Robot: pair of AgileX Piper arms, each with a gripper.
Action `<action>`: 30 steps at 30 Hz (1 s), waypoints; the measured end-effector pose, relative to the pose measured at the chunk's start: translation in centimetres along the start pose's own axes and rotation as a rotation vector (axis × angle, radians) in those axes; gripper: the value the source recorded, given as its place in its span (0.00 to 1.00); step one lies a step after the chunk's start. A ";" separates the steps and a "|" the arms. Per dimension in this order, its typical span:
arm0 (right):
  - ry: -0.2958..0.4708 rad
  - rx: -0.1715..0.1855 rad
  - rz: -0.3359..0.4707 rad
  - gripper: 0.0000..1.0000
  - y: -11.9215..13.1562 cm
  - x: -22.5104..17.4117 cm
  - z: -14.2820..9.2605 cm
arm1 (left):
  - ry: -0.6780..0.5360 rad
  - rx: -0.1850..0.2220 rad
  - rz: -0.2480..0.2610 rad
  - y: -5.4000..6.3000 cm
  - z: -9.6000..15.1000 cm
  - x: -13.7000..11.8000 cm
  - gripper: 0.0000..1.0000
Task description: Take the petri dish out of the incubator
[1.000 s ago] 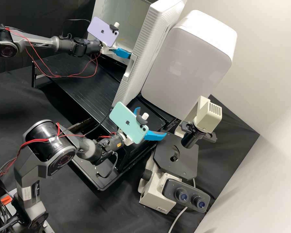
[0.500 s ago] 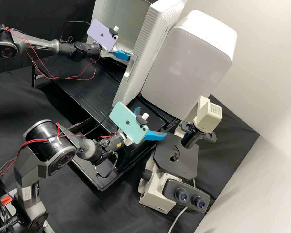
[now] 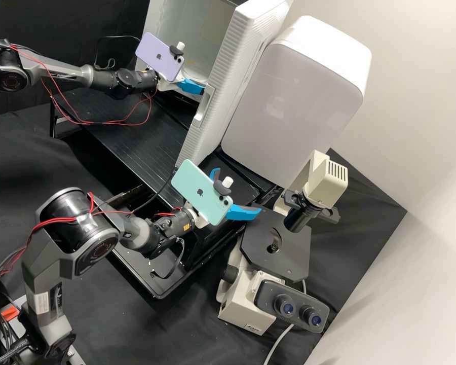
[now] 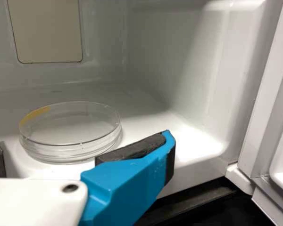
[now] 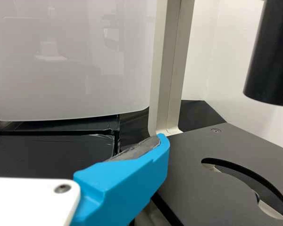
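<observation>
INCUBATOR, 12 O'CLOCK ON THE COUNTER: Your left hand [image 3: 191, 86] hangs at the mouth of the incubator [image 3: 182, 25], released, its blue fingers [image 4: 132, 181] spread wide and holding nothing. The dish [image 4: 70, 129] lies flat on the white floor inside, near the front lip and just beyond the fingertips, apart from both. It looks lidded, with a yellow mark on its rim. Your right hand [image 3: 238, 200] hangs near the middle of the scene, also spread and empty, above the stage of the microscope [image 3: 273, 274], which stands at 5 o'clock.

The step in hand appears to be the approach and grasp. To do it well, keep the fingers spread until the dish's widest part sits squarely between the pads. Go in level and low, so the pads meet the side wall rather than ride onto the lid. Close gently: clear plastic is probably slick and light, and a hard or off-centre pinch could shoot it toward the back wall. Lift only enough to clear the front lip, then draw straight back out. Mind the open door [image 4: 273, 94] beside the near finger. Keep the dish flat throughout, so the lid stays seated.
</observation>
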 end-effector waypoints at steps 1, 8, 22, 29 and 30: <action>0.000 0.000 0.000 1.00 0.0 0.0 0.0 | 0.000 0.003 0.000 -0.1 0.0 0.1 1.00; 0.000 0.000 0.000 1.00 0.0 0.0 0.0 | 0.010 0.010 0.002 0.2 0.3 0.8 1.00; 0.000 0.000 0.000 1.00 0.0 0.0 0.0 | 0.022 0.014 -0.008 0.7 0.5 1.6 1.00; 0.000 0.000 0.000 1.00 0.0 0.0 0.0 | 0.024 0.010 -0.013 0.9 0.5 1.8 1.00; 0.000 0.000 0.000 1.00 0.0 0.0 0.0 | 0.027 0.008 -0.013 1.0 0.4 1.8 1.00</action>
